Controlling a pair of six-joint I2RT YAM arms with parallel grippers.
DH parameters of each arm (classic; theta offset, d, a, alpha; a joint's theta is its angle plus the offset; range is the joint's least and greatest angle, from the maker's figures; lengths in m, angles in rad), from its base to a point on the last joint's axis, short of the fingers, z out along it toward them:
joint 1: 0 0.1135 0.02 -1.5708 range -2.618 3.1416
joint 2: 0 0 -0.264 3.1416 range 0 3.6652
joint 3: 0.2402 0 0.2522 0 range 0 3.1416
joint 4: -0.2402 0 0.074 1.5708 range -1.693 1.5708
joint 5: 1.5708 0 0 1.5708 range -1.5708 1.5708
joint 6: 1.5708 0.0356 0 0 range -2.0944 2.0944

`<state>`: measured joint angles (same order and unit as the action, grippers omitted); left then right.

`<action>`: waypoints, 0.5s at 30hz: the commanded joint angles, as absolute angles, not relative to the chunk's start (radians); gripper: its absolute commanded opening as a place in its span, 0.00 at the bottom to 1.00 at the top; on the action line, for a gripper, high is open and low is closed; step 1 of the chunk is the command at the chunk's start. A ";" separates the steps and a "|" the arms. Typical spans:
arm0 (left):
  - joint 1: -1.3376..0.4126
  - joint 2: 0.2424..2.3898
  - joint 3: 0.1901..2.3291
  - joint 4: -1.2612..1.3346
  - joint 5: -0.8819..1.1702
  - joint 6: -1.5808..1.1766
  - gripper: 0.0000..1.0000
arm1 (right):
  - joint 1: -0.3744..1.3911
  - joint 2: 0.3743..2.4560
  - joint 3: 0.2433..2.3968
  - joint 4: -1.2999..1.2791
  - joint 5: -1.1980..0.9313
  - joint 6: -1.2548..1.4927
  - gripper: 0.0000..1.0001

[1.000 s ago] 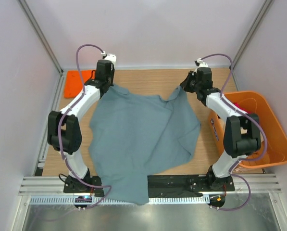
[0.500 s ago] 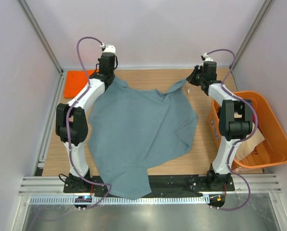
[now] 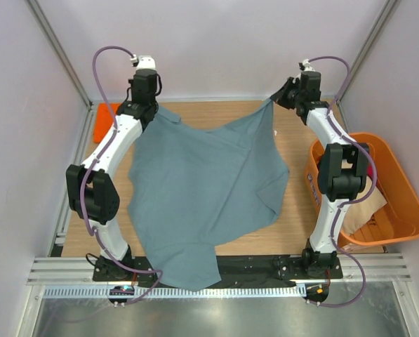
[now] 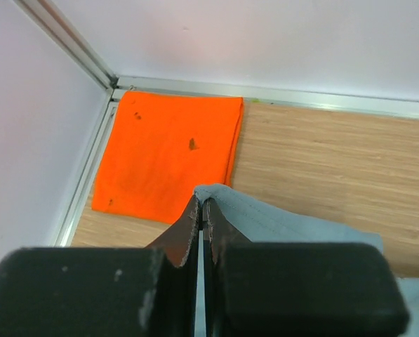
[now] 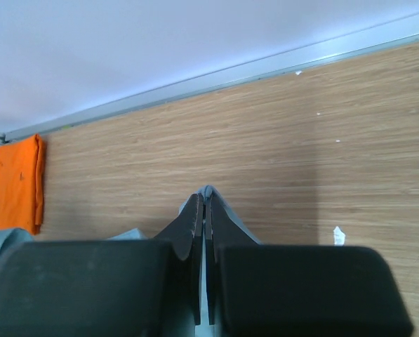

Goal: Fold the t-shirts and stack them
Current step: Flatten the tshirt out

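I have my left claw (image 3: 150,107) pinched shut on one far corner of the grey-blue t-shirt (image 3: 205,186) and my right claw (image 3: 275,100) on the other. The shirt is stretched over the surface (image 3: 217,112), a sleeve draped off the front edge. One orange t-shirt (image 4: 167,151) lies folded far-left. This one is unfolded, and more cloth waits in the orange tub (image 3: 400,189).

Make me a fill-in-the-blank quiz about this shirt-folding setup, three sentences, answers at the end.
1. Both pairs of jaws pinch the grey-blue t-shirt along its ___ edge.
2. The folded orange t-shirt lies in the far ___ corner.
3. The orange tub stands on the robot's ___ side.
Missing words: far; left; right.
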<state>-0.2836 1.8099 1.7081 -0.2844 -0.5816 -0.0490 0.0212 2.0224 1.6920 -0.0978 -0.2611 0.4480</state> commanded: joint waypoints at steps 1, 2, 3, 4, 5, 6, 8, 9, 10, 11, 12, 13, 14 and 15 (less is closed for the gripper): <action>-0.262 1.786 1.756 -0.342 -0.630 -0.068 0.00 | -0.021 2.017 1.749 -0.138 -0.262 0.476 0.01; -0.259 1.786 1.762 -0.351 -0.643 -0.067 0.00 | -0.034 2.013 1.747 -0.143 -0.264 0.486 0.01; -0.258 1.786 1.769 -0.374 -0.655 -0.069 0.00 | -0.038 2.003 1.730 -0.138 -0.268 0.489 0.01; -0.255 1.781 1.775 -0.382 -0.670 -0.072 0.00 | -0.040 1.981 1.721 -0.129 -0.273 0.491 0.01; -0.249 1.776 1.782 -0.388 -0.672 -0.084 0.00 | -0.044 1.970 1.712 -0.123 -0.275 0.492 0.01; -0.244 1.758 1.784 -0.391 -0.666 -0.087 0.00 | -0.049 1.957 1.703 -0.124 -0.276 0.492 0.01; -0.242 1.740 1.816 -0.406 -0.654 -0.103 0.00 | -0.054 1.928 1.703 -0.130 -0.288 0.495 0.01; -0.241 1.724 1.841 -0.416 -0.649 -0.113 0.00 | -0.057 1.915 1.703 -0.132 -0.290 0.500 0.01; -0.242 1.717 1.867 -0.426 -0.643 -0.124 0.00 | -0.057 1.879 1.703 -0.133 -0.294 0.502 0.01; -0.242 1.710 1.928 -0.446 -0.626 -0.155 0.00 | -0.058 1.861 1.703 -0.135 -0.301 0.506 0.01; -0.242 1.698 1.959 -0.451 -0.611 -0.167 0.00 | -0.057 1.838 1.703 -0.138 -0.305 0.511 0.01; -0.242 1.678 1.986 -0.453 -0.588 -0.176 0.00 | -0.058 1.789 1.703 -0.140 -0.313 0.514 0.01; -0.242 1.665 2.046 -0.451 -0.547 -0.184 0.00 | -0.058 1.757 1.701 -0.138 -0.319 0.515 0.01; -0.242 1.652 2.072 -0.448 -0.522 -0.193 0.00 | -0.058 1.726 1.700 -0.140 -0.322 0.515 0.01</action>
<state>-0.2481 1.7889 1.9354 -0.4904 -0.5766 -0.1352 -0.0628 1.9194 1.6756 -0.1989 -0.2924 0.5037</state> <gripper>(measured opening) 0.005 0.037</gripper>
